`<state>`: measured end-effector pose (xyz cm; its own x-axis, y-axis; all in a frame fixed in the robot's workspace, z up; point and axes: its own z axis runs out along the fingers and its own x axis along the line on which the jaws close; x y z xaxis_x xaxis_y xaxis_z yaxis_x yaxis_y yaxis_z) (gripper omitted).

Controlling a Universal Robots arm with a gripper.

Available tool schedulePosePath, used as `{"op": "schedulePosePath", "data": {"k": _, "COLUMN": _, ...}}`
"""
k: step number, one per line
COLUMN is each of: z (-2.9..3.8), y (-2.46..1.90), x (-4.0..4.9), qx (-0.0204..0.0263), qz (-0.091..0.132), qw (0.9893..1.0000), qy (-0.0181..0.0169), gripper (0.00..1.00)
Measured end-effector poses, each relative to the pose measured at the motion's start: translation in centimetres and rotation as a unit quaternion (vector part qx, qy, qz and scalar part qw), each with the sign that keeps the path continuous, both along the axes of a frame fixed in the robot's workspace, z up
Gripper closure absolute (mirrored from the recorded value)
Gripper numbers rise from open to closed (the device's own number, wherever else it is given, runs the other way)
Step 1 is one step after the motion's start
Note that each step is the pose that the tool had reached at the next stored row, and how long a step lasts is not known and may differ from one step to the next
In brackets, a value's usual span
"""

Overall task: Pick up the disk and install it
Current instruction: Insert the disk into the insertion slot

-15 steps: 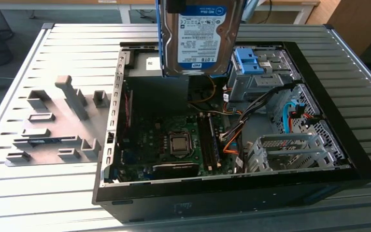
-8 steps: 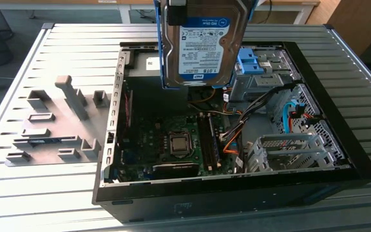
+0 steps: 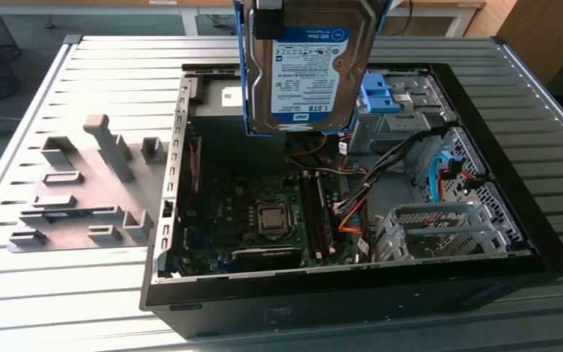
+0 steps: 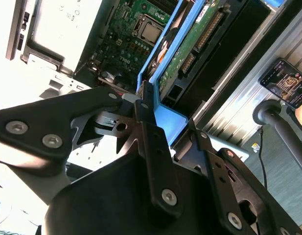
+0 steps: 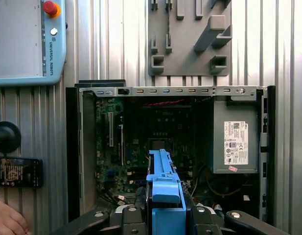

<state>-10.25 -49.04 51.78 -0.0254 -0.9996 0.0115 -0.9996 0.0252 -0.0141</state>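
Right, status: the gripper [image 4: 168, 115] is clamping the one disk [image 3: 306, 66]. Two fingers [image 4: 153, 152] are pinching its blue carrier, one per side. In the first wrist view the gripper [image 5: 165, 205] is straddling the carrier's top edge.

The disk is hanging upright in the air over the one open case [image 3: 545, 249], with its label facing the exterior camera. In the second wrist view the disk [image 4: 192, 41] is showing its green circuit side.

The case is lying on its side on the slatted table [image 3: 67, 293]. Inside it are sitting:
- one board [image 3: 252, 198] carrying one socket [image 3: 273, 218]
- one PSU [image 5: 234, 142]
- one silver cage [image 3: 438, 227], toward the exterior view's right

Blue latches [image 3: 377, 92] are poking out just past the disk's edge, at the exterior view's right. I can't count them exactly.

One grey fixture plate [image 3: 76, 191] is lying just beside the case, on the exterior view's left.

In the first wrist view, one pendant [image 5: 28, 39] with one red button [image 5: 49, 7] is resting on the table. One phone [image 5: 16, 171] is lying near the case wall, and one hand [image 5: 6, 223] is reaching in at the frame corner.
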Motion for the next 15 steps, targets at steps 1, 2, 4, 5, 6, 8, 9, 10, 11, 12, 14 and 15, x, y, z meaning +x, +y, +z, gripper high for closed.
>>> {"op": "schedulePosePath", "data": {"k": 1, "z": -0.01, "y": -0.03, "x": 0.00, "qx": 0.0000, "qz": 0.000, "qw": 1.0000, "qy": 0.0000, "gripper": 0.63}}
{"op": "schedulePosePath", "data": {"k": 2, "z": -0.01, "y": -0.03, "x": 0.00, "qx": 0.0000, "qz": 0.000, "qw": 1.0000, "qy": 0.0000, "gripper": 0.63}}
{"op": "schedulePosePath", "data": {"k": 4, "z": 0.00, "y": -0.05, "x": 0.00, "qx": 0.0000, "qz": 0.000, "qw": 1.0000, "qy": 0.0000, "gripper": 0.63}}
{"op": "schedulePosePath", "data": {"k": 5, "z": 0.00, "y": -0.05, "x": 0.00, "qx": 0.0000, "qz": 0.000, "qw": 1.0000, "qy": 0.0000, "gripper": 0.63}}
{"op": "schedulePosePath", "data": {"k": 6, "z": 0.00, "y": -0.05, "x": 0.00, "qx": 0.0000, "qz": 0.000, "qw": 1.0000, "qy": 0.0000, "gripper": 0.63}}
{"op": "schedulePosePath", "data": {"k": 8, "z": 0.00, "y": -0.05, "x": 0.00, "qx": 0.0000, "qz": 0.000, "qw": 1.0000, "qy": 0.0000, "gripper": 0.63}}
{"op": "schedulePosePath", "data": {"k": 9, "z": 0.00, "y": -0.05, "x": 0.00, "qx": 0.0000, "qz": 0.000, "qw": 1.0000, "qy": 0.0000, "gripper": 0.63}}
{"op": "schedulePosePath", "data": {"k": 10, "z": 0.00, "y": -0.05, "x": 0.00, "qx": 0.0000, "qz": 0.000, "qw": 1.0000, "qy": 0.0000, "gripper": 0.63}}
{"op": "schedulePosePath", "data": {"k": 11, "z": 0.00, "y": -0.06, "x": 0.00, "qx": 0.0000, "qz": 0.000, "qw": 1.0000, "qy": 0.0000, "gripper": 0.63}}
{"op": "schedulePosePath", "data": {"k": 12, "z": 0.00, "y": -0.08, "x": 0.00, "qx": 0.0000, "qz": 0.000, "qw": 1.0000, "qy": 0.0000, "gripper": 0.63}}
{"op": "schedulePosePath", "data": {"k": 14, "z": -0.01, "y": -0.15, "x": 0.00, "qx": 0.0000, "qz": 0.000, "qw": 1.0000, "qy": 0.0000, "gripper": 0.63}}
{"op": "schedulePosePath", "data": {"k": 15, "z": -0.01, "y": -0.23, "x": 0.01, "qx": 0.0000, "qz": 0.000, "qw": 1.0000, "qy": 0.0000, "gripper": 0.63}}
